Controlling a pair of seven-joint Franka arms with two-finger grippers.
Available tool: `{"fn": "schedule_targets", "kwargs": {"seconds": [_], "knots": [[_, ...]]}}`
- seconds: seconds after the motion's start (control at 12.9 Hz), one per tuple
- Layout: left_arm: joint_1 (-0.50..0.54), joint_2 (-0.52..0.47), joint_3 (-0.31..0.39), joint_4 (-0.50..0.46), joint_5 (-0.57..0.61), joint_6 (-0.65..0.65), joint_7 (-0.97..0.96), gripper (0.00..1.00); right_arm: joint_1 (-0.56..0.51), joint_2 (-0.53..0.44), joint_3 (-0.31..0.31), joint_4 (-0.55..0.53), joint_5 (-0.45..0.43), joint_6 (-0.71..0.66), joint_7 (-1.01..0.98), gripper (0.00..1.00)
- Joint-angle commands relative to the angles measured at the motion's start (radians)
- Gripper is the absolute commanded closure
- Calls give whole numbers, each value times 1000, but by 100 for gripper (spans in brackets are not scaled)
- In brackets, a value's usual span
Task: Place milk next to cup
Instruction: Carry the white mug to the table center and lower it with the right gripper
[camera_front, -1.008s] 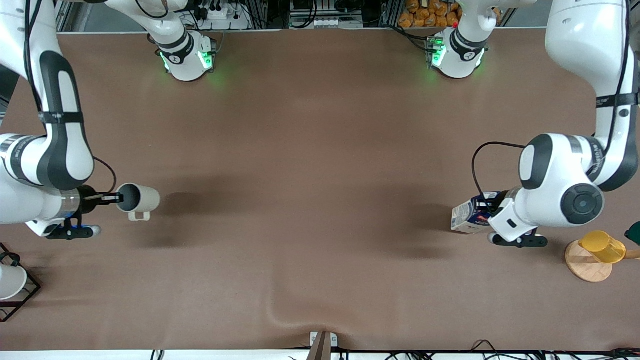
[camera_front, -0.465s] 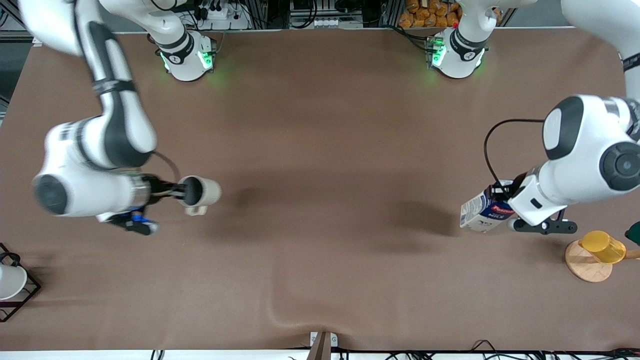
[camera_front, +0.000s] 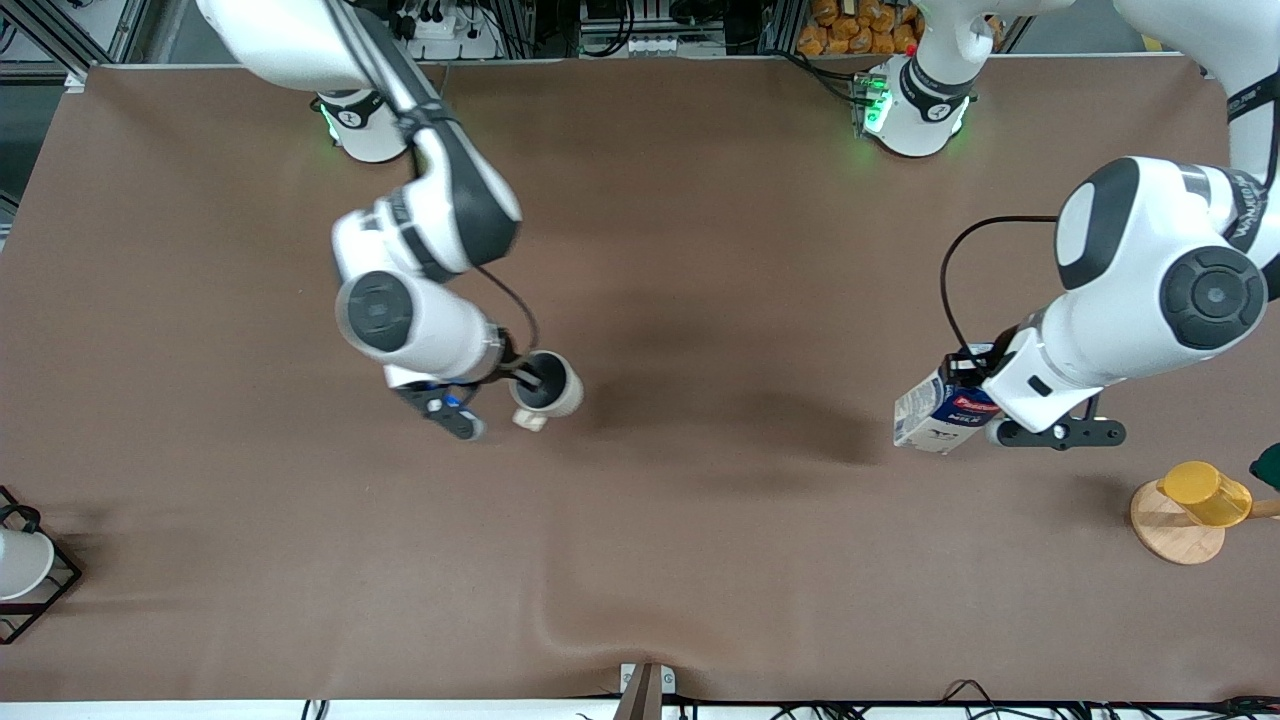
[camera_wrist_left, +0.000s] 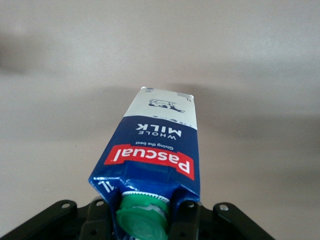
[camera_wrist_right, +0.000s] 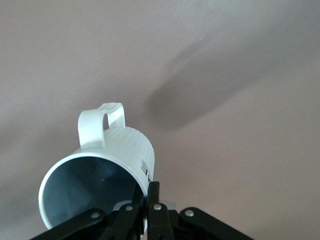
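While both arms hang above the brown table (camera_front: 700, 560), here is how things stand.

Right gripper (camera_front: 527, 378): over the middle of the table, toward the right arm's end; its jaws are pinched on the rim of the cup (camera_front: 548, 385), one finger inside and one outside.
Cup: carried tilted, mouth turned toward the gripper, handle (camera_wrist_right: 100, 122) sticking out to the side, clear of the table.
Left gripper (camera_front: 985, 385): over the left arm's end of the table; its jaws are closed on the top of the milk (camera_front: 935, 412).
Milk: held tilted, green cap (camera_wrist_left: 142, 220) at the gripper, base pointing away, well apart from the cup.
Yellow cup (camera_front: 1205, 493): on a wooden disc (camera_front: 1170, 530), near the milk, nearer the front camera.
Wire-framed white vessel (camera_front: 20, 562): at the right arm's end.
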Motion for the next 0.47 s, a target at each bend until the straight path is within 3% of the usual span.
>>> {"fn": "schedule_targets", "kwargs": {"seconds": [0.0,0.31,0.39], "knots": [[8,-20,-11,-16,3,-6,-21,100,90,101,-14,20,17,113,128,100],[6,-20,-20,-17,1,-7,-21,100,139,184,-14,49,16,208,208,100],[8,-20,-30,-20,1,-9,-21,100,141,187,-14,52,16,226,230,85]]}}
